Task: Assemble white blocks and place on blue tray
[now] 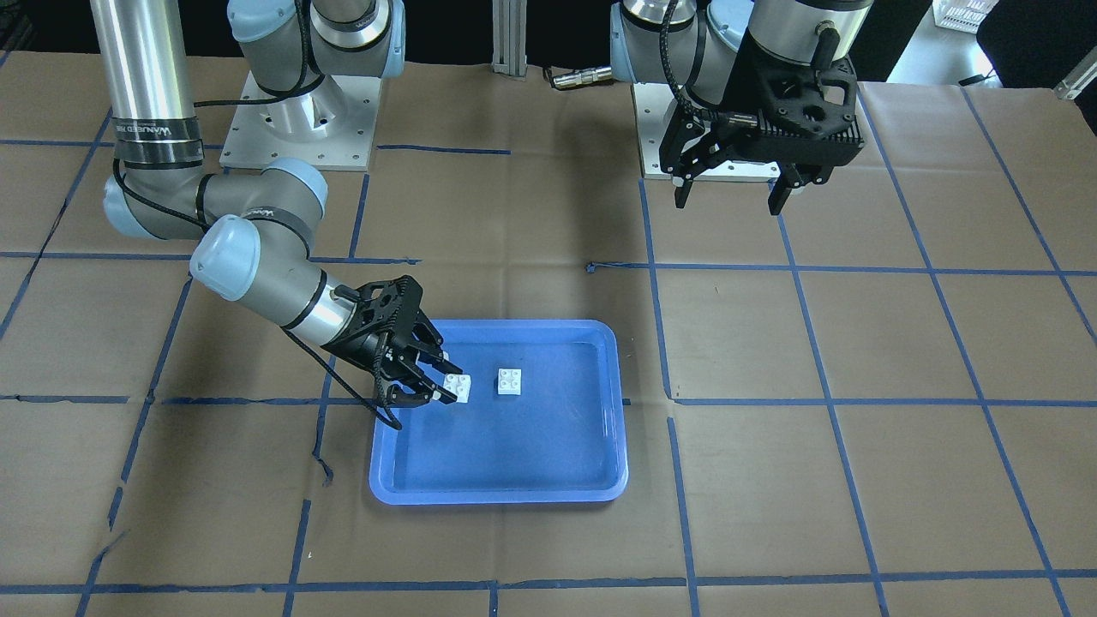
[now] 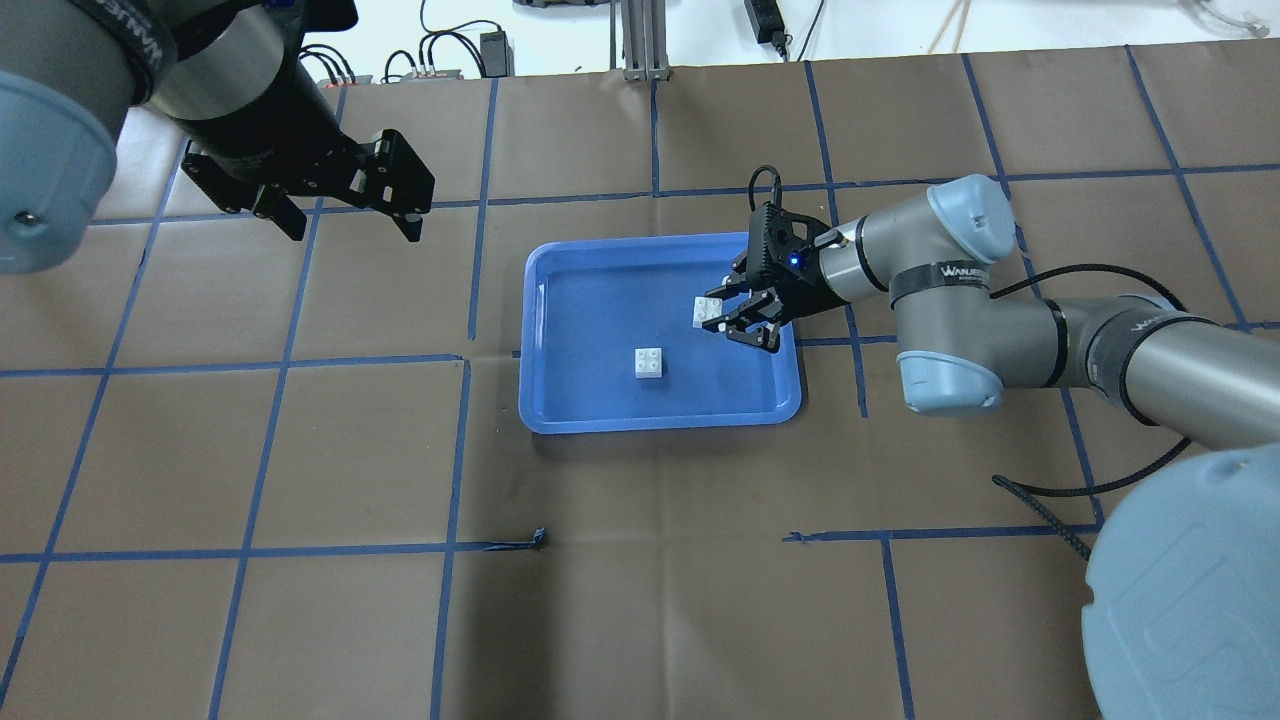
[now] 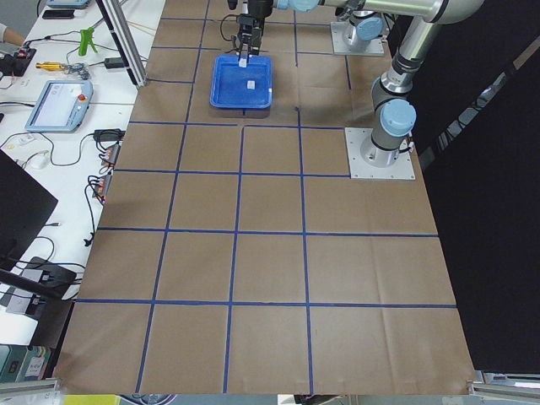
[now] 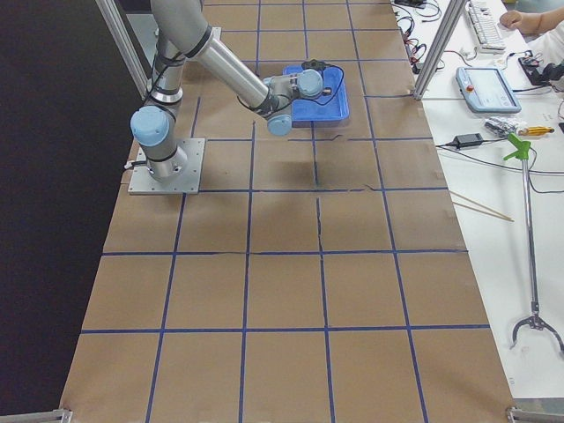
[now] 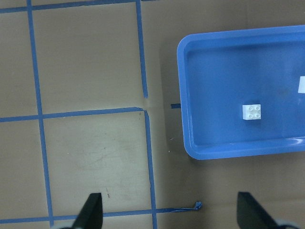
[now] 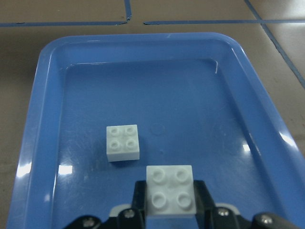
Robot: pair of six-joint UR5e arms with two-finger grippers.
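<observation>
Loose white block (image 6: pixel 123 141), studs upward

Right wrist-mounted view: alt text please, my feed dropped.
The right gripper grips a white block, studs up, over the blue tray. A second white block lies on the tray floor, up-left in frame, not touching it.

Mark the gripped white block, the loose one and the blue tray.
gripped white block (image 6: pixel 170 188), right wrist view, studded top
loose white block (image 6: pixel 122 139), right wrist view, studded top
blue tray (image 6: pixel 143 40), right wrist view, far rim
</observation>
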